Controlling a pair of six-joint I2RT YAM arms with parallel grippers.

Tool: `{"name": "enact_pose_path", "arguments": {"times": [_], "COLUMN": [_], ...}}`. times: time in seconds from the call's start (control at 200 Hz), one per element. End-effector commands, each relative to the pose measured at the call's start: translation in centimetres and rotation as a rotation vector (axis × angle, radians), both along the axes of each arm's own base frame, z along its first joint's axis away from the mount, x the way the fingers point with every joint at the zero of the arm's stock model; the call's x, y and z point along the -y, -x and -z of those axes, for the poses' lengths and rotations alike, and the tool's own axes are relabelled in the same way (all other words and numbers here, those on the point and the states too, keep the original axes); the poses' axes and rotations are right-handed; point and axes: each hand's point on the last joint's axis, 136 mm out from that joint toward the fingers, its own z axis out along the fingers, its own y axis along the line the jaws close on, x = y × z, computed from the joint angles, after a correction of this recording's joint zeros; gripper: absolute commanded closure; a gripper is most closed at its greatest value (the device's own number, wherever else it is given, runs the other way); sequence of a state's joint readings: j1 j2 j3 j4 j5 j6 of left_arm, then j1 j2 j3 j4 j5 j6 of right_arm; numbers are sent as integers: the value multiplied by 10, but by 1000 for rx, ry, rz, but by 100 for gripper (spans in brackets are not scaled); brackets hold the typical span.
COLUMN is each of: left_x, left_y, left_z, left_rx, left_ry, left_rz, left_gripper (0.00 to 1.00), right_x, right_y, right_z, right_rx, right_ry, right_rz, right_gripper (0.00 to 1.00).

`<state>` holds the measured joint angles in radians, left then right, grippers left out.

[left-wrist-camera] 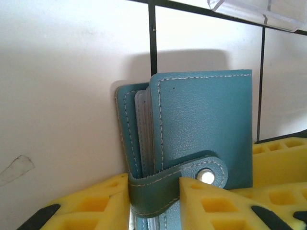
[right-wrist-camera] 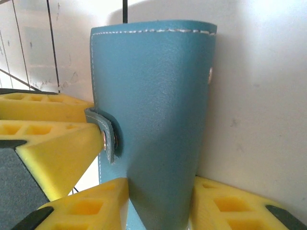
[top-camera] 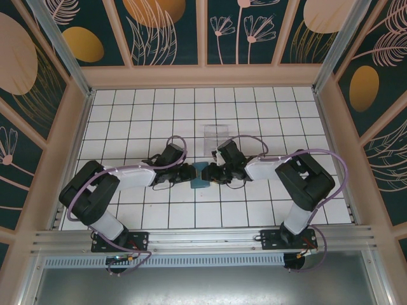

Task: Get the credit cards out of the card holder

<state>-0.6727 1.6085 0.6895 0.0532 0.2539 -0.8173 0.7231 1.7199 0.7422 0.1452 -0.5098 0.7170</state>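
Left fingers (left-wrist-camera: 86,206) first: they press in from both sides on the card holder (left-wrist-camera: 201,129), right at the strap (left-wrist-camera: 158,187), whose snap (left-wrist-camera: 206,176) is undone. Across from them, the right fingers (right-wrist-camera: 81,211) pinch the other end of the same teal wallet, one on each face. So we have it gripped from two ends, over the middle of the counter (top-camera: 127,114). Whether it rests on the tiles or hangs just above them, we cannot tell. Though the snap is undone, we judge the credit cards to be tucked inside. Pale sleeve edges (left-wrist-camera: 144,129) peek from the open side, nothing more.

The step in hand, as we read it, is opening the holder. To do it well, we would let the right fingers hold the body firm and ease the left pair off. Then we take the cover alone, folding it back rather than tugging the whole wallet.

Room? Plenty. The clear tray (top-camera: 216,135) lies just beyond, there are bare tiles on every other side, and the enclosure walls (top-camera: 77,127) are well apart.
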Motion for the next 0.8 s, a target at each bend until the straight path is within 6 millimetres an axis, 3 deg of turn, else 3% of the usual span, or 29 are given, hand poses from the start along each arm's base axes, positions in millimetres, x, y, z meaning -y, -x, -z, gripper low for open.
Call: {"name": "enact_pose_path", "arguments": {"times": [0.0, 0.255, 0.51, 0.621, 0.641, 0.796], "left_x": [12, 4, -3, 1, 7, 14], "left_y": [6, -7, -22, -20, -25, -29], "left_z": [0, -19, -51, -50, -59, -71], "left_rx": [-15, 48, 94, 88, 108, 195], "left_ry": [54, -5, -122, -214, -205, -214], "left_rz": [29, -2, -11, 27, 34, 124], "left_gripper": [70, 70, 64, 59, 59, 57], "right_x": [-27, -8, -2, -5, -6, -3], "right_y": [21, 15, 9, 8, 8, 10], "right_z": [-16, -7, -17, -22, -24, -26], "right_rx": [-24, 17, 77, 90, 93, 97], "right_ry": [-151, -26, 7, 1, -2, 17], "right_rz": [-79, -28, -13, -14, -16, -44], "right_gripper": [70, 83, 85, 85, 85, 85]}}
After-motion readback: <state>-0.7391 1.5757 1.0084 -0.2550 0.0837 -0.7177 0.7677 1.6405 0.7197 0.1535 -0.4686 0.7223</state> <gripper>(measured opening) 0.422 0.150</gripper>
